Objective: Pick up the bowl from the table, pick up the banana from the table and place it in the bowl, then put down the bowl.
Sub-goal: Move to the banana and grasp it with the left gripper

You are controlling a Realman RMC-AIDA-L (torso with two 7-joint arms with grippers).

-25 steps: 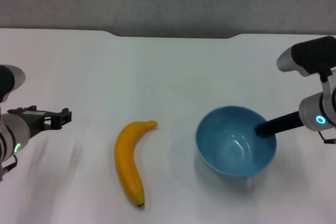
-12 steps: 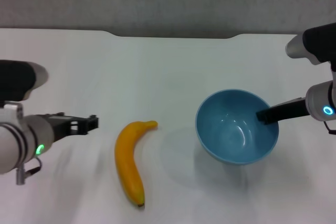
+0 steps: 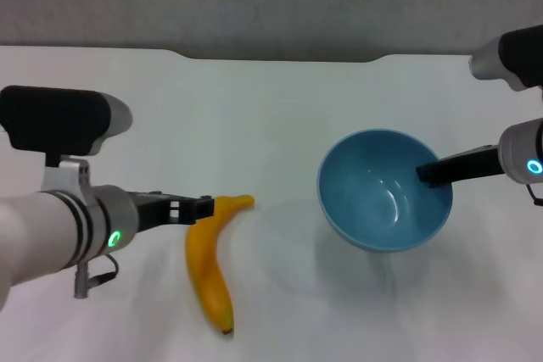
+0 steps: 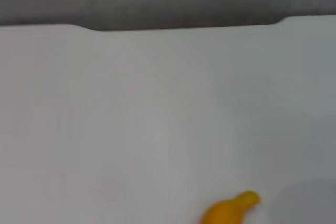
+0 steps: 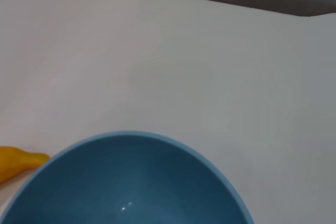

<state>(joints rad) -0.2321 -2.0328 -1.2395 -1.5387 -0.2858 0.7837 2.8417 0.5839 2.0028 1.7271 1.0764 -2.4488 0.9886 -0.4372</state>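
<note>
The light-blue bowl hangs a little above the white table, with its shadow on the tabletop below. My right gripper is shut on the bowl's right rim, one dark finger inside it. The bowl fills the near part of the right wrist view. The yellow-orange banana lies on the table left of the bowl, stem toward the bowl. My left gripper is open and empty, its tips just at the banana's upper end. The banana's end shows in the left wrist view and the right wrist view.
The table's far edge has a shallow notch against a grey wall. Bare tabletop lies between banana and bowl and all along the far side.
My right gripper has raised the bowl a little off the table. My left arm has swung in to the right, from the table's left edge up to the banana's upper end.
</note>
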